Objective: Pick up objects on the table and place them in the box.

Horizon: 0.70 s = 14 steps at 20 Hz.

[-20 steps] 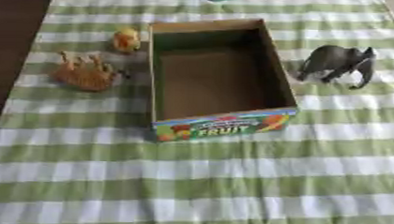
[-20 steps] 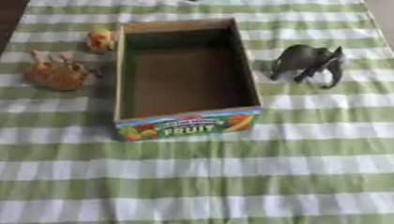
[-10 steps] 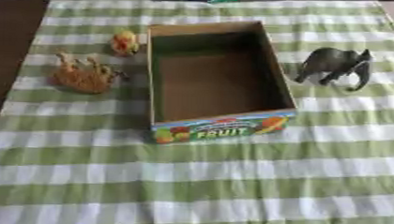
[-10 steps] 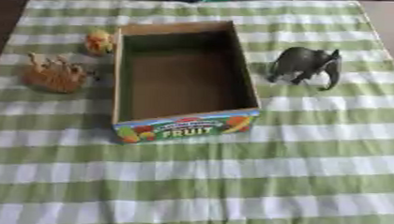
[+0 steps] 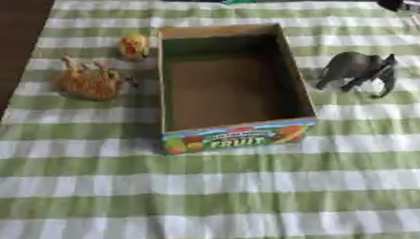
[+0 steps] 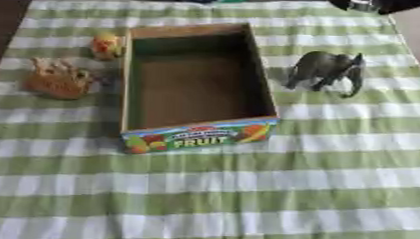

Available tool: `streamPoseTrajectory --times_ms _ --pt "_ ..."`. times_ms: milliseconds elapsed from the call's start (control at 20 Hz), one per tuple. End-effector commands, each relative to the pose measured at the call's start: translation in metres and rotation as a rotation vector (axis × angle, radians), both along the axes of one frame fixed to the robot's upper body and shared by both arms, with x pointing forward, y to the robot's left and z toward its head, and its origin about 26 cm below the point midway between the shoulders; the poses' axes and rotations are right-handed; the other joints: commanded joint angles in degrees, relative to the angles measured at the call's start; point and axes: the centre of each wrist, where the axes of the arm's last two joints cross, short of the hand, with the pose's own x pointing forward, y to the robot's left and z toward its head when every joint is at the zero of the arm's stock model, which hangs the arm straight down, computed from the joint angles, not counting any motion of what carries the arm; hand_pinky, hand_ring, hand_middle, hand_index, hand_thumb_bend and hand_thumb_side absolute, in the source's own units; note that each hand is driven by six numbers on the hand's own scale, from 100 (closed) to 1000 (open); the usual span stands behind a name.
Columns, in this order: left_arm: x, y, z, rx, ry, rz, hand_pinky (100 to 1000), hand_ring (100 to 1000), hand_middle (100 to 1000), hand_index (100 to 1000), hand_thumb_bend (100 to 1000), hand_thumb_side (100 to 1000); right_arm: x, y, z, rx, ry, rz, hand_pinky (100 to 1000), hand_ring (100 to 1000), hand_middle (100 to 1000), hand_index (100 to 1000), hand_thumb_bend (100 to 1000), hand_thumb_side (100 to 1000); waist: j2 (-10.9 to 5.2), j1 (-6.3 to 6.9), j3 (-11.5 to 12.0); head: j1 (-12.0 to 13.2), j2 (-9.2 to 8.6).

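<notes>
Left eye view shows only part of one robot hand of mine, at the top right edge, as does the right eye view, so I can't tell how open either is or whether it holds anything. The open brown cardboard box with a colourful fruit-print front panel point(image 5: 234, 77) sits mid tabletop on the green-and-white checked cloth point(image 5: 211, 191), and looks empty inside. A grey plastic elephant figure point(image 5: 359, 71) stands just right of the box, apart from its wall. An orange-brown plastic animal figure with legs sticking up point(image 5: 89, 80) lies well left of the box; a small yellow-orange rounded toy point(image 5: 134, 45) sits just beside the box's far left corner. Nothing is placed yet, so I judge the step is the first pick. My call: take the elephant with my right robot hand, grasp around its body rather than trunk or legs, lift clear of the box wall, release low over the box floor. The toy near the corner needs approach from the left so I don't shove the box.
</notes>
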Motion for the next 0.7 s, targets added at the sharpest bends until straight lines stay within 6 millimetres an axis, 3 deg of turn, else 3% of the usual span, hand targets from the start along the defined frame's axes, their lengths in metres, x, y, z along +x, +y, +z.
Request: streamPoseTrajectory --times_ms 50,400,700 --pt "-0.003 0.0 0.009 0.027 -0.028 -0.009 592 617 652 834 100 1000 -0.001 0.0 0.011 -0.012 -0.008 0.0 832 926 852 903 384 982 -0.95 -0.1 0.13 -0.17 -0.62" --pt "-0.002 -0.001 0.009 0.028 -0.026 -0.016 592 617 649 830 100 1000 0.009 0.013 0.004 -0.027 0.016 0.012 837 941 864 943 401 971 -0.84 -0.02 0.47 -0.51 -0.87" --pt "-0.002 -0.002 0.009 0.027 -0.024 -0.017 592 616 647 828 100 1000 0.015 0.012 -0.003 -0.072 0.09 -0.025 855 966 897 985 538 924 -0.58 -0.02 0.41 -0.67 -1.0"
